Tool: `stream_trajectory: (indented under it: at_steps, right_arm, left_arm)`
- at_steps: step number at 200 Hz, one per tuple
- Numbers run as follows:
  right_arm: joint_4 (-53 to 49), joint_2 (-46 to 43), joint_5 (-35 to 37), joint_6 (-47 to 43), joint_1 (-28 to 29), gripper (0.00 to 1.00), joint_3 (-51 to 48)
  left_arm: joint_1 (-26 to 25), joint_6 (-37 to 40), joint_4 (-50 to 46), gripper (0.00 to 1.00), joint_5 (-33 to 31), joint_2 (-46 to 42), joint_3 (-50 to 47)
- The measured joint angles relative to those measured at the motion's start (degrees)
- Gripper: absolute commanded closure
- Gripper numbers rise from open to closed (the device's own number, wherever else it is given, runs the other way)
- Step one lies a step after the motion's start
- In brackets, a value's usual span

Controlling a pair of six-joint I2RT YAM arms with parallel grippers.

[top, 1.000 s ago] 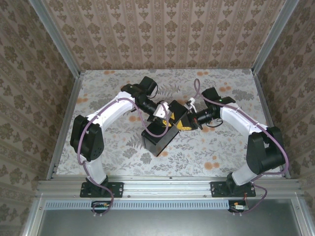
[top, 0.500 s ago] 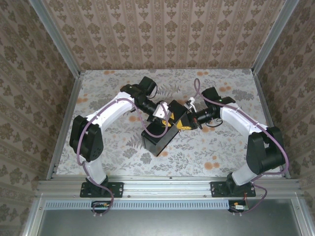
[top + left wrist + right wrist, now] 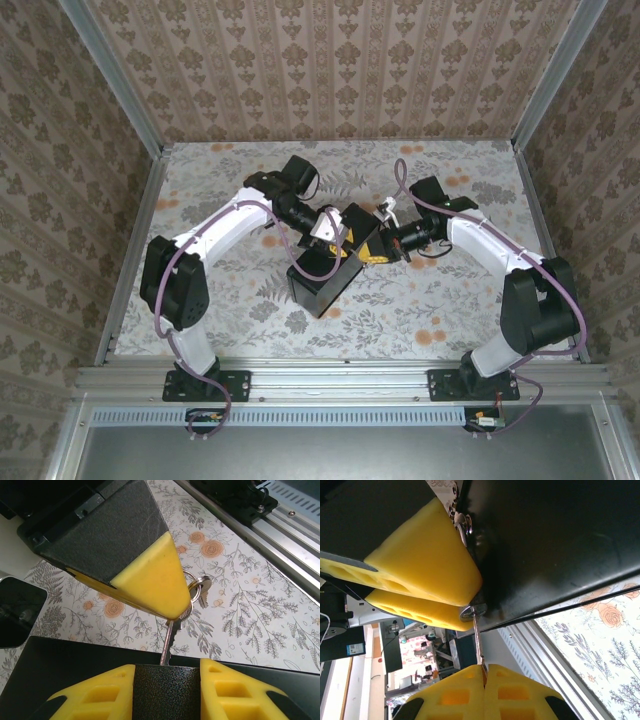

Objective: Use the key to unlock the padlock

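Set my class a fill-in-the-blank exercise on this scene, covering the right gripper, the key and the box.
1. In the right wrist view, the right gripper is ____ on the thin metal key.
2. The fingers of that gripper are coloured ____.
3. The box is coloured ____.

Missing words: shut; yellow; black.
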Motion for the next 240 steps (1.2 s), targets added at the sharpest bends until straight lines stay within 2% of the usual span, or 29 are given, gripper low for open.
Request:
stream_trajectory:
  at_steps: [112,171,240]
  right_arm:
    - [-1.9,-0.9,5.4,-1.3,1.7,1.0,2.6]
    - [-1.2,-0.5,5.2,-2.4,1.8,1.0,2.7]
    - [-3.7,1.5,3.4,-9.6,3.2,1.0,4.0]
  left_arm:
    - [0.1,-0.8,0.2,0.81,-0.5,0.0,0.0]
    - [0.3,-0.9,0.2,0.82,-0.5,0.0,0.0]
    - [1.1,-0.8,-1.6,0.82,0.9,0.0,0.0]
